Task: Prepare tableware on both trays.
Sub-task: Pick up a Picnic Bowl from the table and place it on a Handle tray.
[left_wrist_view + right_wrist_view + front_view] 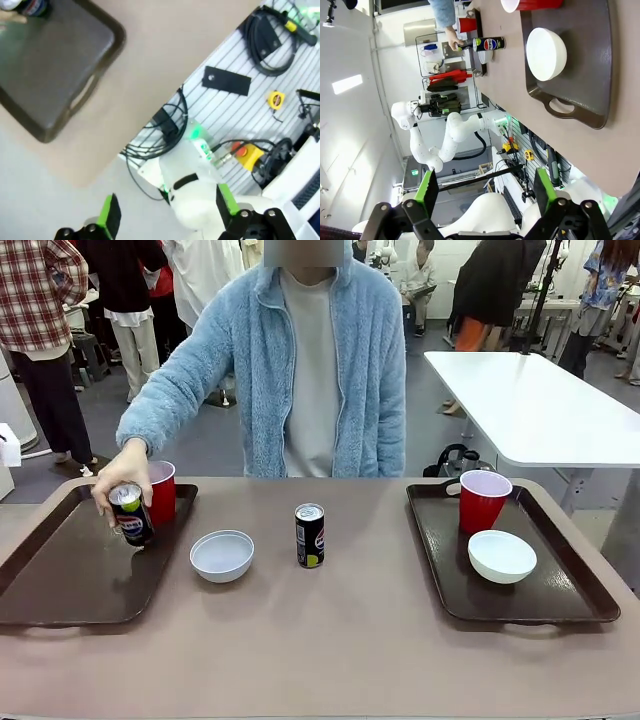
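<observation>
The person's hand [122, 475] holds a Pepsi can [131, 513] upright over the far part of the left tray [60, 585], next to a red cup [161, 492]. One white bowl [222, 555] and a black can with a yellow-green mark [310, 535] stand on the bare table between the trays. The right tray [565, 590] carries a red cup [484, 500] and a white bowl [502, 555]. My left gripper [167, 207] is open and empty, high off the table's near edge, beside the left tray [55, 75]. My right gripper [485, 187] is open and empty, well back from the right tray [590, 75] and its bowl [546, 53].
A second white table [540, 405] stands behind the person on the right. Cables [160, 135] and tools [275, 99] lie on a slatted surface below the table edge. The left arm [445, 135] shows far off in the right wrist view.
</observation>
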`<state>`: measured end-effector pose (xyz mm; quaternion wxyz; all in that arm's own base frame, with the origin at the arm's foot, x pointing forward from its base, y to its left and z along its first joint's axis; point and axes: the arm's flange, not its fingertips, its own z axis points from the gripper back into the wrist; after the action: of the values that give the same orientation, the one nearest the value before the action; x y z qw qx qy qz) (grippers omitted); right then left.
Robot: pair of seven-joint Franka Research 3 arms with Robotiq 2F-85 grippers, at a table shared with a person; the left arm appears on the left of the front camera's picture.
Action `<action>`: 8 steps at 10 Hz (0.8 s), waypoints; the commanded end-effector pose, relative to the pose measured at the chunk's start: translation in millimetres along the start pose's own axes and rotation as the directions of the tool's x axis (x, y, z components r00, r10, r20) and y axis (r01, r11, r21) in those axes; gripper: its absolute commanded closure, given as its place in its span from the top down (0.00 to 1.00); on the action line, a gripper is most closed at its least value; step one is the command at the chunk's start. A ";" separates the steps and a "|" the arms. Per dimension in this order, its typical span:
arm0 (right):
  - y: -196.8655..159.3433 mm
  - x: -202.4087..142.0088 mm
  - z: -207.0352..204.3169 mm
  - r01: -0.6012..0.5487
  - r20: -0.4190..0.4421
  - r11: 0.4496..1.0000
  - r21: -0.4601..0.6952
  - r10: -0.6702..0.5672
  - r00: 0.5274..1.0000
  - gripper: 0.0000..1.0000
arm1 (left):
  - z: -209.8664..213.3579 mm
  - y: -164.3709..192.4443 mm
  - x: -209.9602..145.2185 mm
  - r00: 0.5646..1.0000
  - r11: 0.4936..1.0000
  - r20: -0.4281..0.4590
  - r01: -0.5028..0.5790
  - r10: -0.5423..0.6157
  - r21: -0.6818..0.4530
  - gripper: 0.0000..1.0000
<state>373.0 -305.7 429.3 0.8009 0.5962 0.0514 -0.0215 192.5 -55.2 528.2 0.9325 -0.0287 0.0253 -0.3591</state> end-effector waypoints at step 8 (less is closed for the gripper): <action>1.9 -1.5 -0.4 0.004 -0.003 1.000 0.000 -0.004 1.000 1.00 | -35.0 48.2 192.4 0.902 0.896 0.127 -0.428 0.414 0.116 1.00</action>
<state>372.6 -306.1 429.6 0.8010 0.5961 0.0509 -0.0215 338.7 -139.2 481.3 0.9792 0.0012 -0.0404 -0.1989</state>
